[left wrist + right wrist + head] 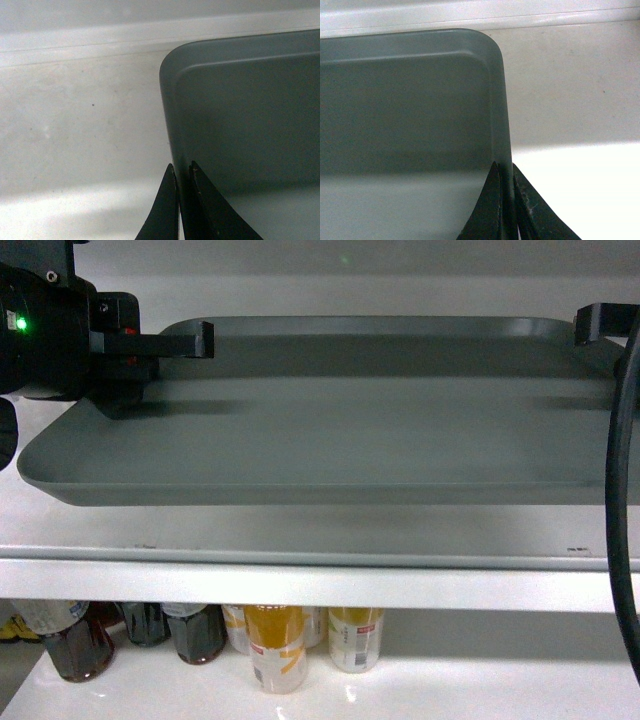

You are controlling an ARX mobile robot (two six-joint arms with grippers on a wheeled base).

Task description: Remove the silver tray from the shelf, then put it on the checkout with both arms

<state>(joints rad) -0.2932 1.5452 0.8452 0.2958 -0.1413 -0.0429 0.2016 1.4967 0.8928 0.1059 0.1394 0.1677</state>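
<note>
The silver tray [320, 430] is a wide grey metal tray lying over the white shelf [300, 540]; I cannot tell whether it rests on the board. My left gripper [150, 365] is at the tray's left rim. In the left wrist view it [181, 167] is shut on the rim of the tray [250, 110], one finger inside and one outside, over the shelf [75, 125]. My right gripper [600, 325] is at the right end. It [504, 167] is likewise shut on the rim of the tray [405, 110], over the shelf [570, 90]. The checkout is out of view.
Below the shelf's front lip, a lower board holds dark bottles [80, 645] and orange bottles [275, 645]. A black cable [622, 490] hangs down the right edge of the head view. The shelf's white back wall stands close behind the tray.
</note>
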